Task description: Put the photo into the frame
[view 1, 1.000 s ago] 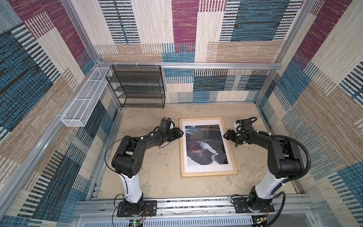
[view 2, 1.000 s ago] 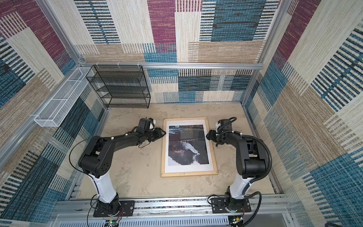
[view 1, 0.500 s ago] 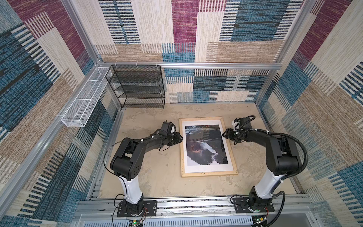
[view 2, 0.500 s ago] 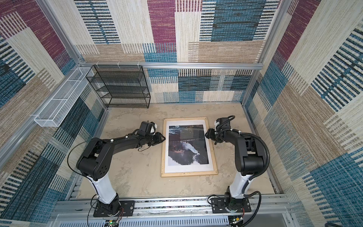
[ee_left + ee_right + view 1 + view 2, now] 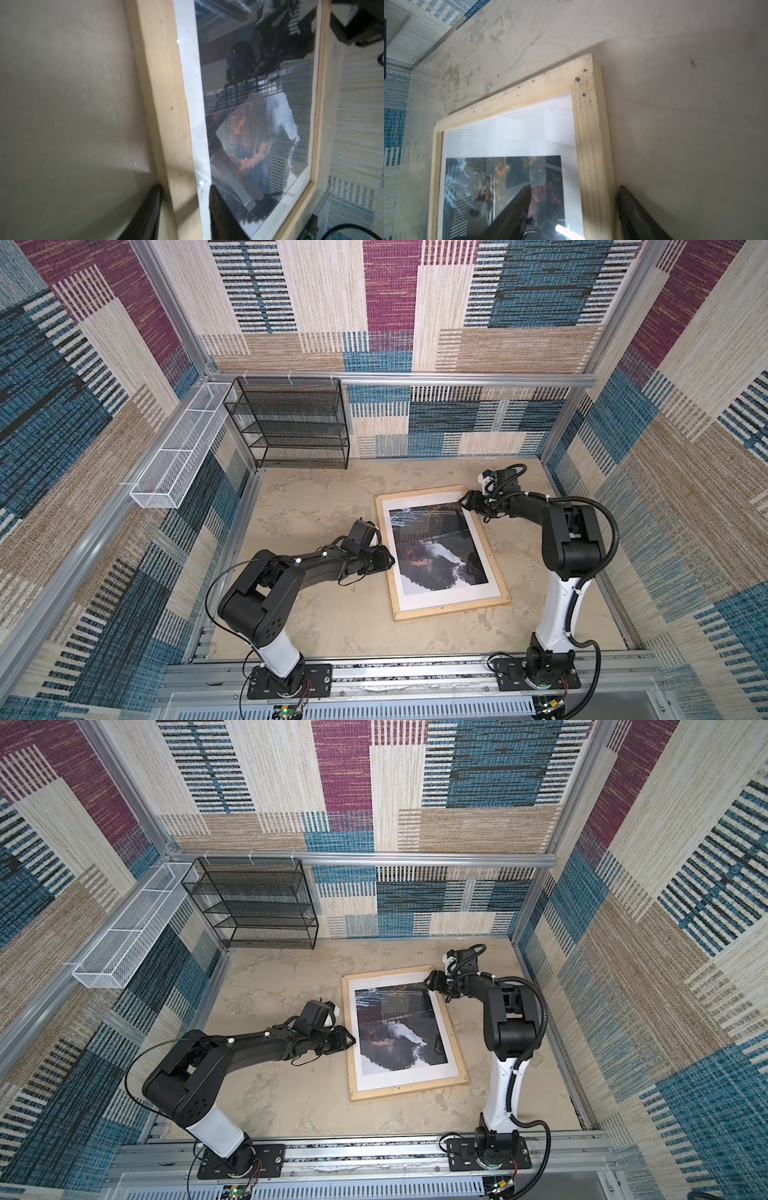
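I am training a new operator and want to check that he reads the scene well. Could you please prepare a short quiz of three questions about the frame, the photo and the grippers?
1. True or false: the frame stands upright on one edge.
2. Which part does the right gripper straddle? A. the frame's right bar, near the far corner; B. the frame's near bar; C. nothing, it hangs over bare table.
3. What surrounds the photo inside the frame?

Key: 1. False, it lies flat on the table. 2. A. 3. A white border.
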Robot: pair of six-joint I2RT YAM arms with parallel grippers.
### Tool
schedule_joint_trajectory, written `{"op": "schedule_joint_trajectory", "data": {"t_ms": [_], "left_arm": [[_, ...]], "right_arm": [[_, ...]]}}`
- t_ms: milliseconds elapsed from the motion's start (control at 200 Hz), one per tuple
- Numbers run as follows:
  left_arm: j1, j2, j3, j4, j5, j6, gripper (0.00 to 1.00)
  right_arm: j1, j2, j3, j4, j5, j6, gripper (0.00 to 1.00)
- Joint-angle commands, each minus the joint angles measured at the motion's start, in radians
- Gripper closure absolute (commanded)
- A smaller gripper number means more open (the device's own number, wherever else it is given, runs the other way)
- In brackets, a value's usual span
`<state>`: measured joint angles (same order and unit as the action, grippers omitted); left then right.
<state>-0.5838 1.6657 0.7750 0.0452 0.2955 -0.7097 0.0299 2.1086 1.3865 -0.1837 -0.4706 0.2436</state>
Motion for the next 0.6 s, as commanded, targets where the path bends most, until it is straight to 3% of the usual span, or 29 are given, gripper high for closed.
{"op": "schedule_joint_trajectory", "data": {"t_ms": [0,346,596], "left_arm": [[-0.038,-0.015,-0.019,-0.025,0.002,-0.044,0.59],[-0.139,-0.077,-0.082,-0.039,-0.034,-0.106,0.60],[-0.218,-0.101,-0.078,-0.038,-0.043,-0.099,0.60]], "right_arm": [[0.037,0.076,0.095,-0.091,-0.046,-0.028,0.32],[0.186,0.279,0.414,-0.210,-0.094,-0.071,0.32],[0.293,0.322,0.476,-0.236,-0.152,-0.101,0.31]]}}
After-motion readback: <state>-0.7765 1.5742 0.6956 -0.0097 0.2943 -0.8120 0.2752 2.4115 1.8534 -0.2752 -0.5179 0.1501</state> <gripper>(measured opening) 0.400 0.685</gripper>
